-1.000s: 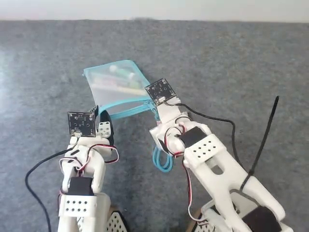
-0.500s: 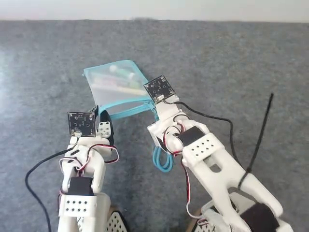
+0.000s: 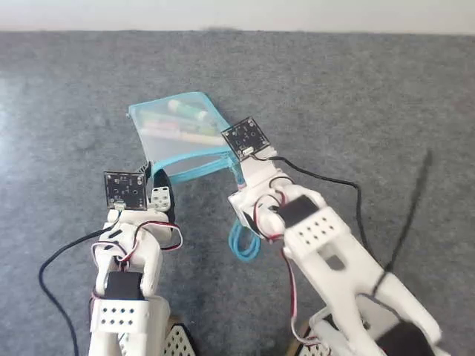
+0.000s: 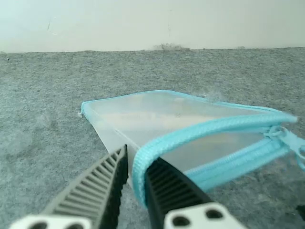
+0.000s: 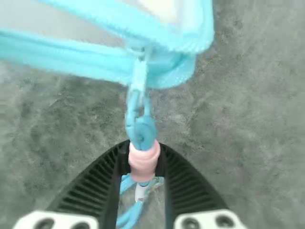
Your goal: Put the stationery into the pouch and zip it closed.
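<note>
The translucent pouch [image 3: 180,138] with teal trim lies on the grey carpet, with green and pink stationery [image 3: 185,112] inside it. My left gripper [image 3: 159,184] is shut on the pouch's near corner; in the left wrist view its fingers [image 4: 162,183] pinch the teal edge [image 4: 141,168] of the pouch [image 4: 176,119]. My right gripper [image 5: 143,149] is shut on the pink bead [image 5: 143,162] of the zipper pull, just below the slider [image 5: 139,78]. In the high view the right gripper [image 3: 239,175] sits at the pouch's right end. A teal cord loop [image 3: 243,245] hangs under it.
Grey carpet [image 3: 356,96] covers the whole table, with open room to the right and far side. A pale wall [image 4: 152,21] runs along the back edge. Black cables [image 3: 326,182] trail from both arms.
My right arm has shifted slightly to the left with the zipper pull, and the teal cord loop swung left with it. The left arm has kept still.
</note>
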### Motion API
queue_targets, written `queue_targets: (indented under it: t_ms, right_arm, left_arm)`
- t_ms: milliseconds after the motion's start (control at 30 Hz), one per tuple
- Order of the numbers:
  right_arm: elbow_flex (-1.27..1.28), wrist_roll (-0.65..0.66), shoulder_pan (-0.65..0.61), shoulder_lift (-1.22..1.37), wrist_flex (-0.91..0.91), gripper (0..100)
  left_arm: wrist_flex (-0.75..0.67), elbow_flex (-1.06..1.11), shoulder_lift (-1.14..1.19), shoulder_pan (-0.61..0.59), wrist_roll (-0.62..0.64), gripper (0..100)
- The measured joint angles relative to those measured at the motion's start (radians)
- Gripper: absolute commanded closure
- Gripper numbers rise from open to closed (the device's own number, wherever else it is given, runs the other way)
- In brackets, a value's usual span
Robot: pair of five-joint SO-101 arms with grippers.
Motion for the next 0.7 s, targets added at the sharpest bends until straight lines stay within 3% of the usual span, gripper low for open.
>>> queue_targets:
  t_ms: [233, 400, 700]
  right_arm:
    - [-0.021, 0.117, -0.081, -0.233, 0.173, 99.1]
    - [-0.058, 0.195, -0.152, -0.247, 0.232, 99.1]
    - [-0.058, 0.382, -0.16, -0.249, 0.299, 99.1]
  left_arm:
    - [0.015, -0.002, 0.0, 0.069, -0.002, 99]
    - [0.06, -0.002, -0.002, 0.173, -0.041, 99]
    - [0.112, -0.003, -0.002, 0.319, -0.106, 99]
